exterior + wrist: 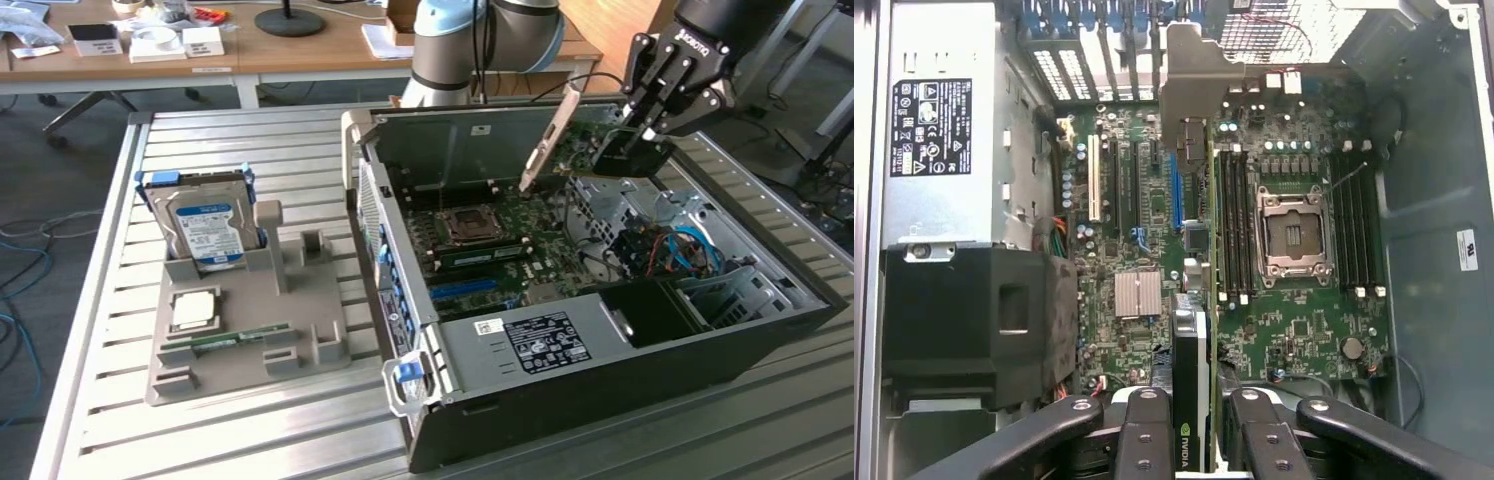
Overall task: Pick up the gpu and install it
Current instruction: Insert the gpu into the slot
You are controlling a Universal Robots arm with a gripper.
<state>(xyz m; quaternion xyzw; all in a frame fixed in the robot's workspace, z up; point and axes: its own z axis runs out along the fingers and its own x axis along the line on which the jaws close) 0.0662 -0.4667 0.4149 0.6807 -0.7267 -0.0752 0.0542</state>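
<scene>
The fingers [1144, 440] of the gripper [638, 142] are being clamped on both faces of the gpu [581, 150] — the card is being grasped edge-on, with its metal end bracket [549, 135] at the end away from the gripper. The gpu is being held in the air, tilted, above the motherboard [534, 250] inside the open computer case [601, 390], not yet seated in a slot. In the wrist view its thin edge is being seen between a blue slot [1176, 190] and the CPU socket [1291, 232]. A silver power supply [534, 345] is being housed beside the board. Well apart, at the exterior view's left, a blue-labelled hard drive [211, 230] is being kept upright in a grey holder [267, 350] on the slatted table [240, 140].
</scene>
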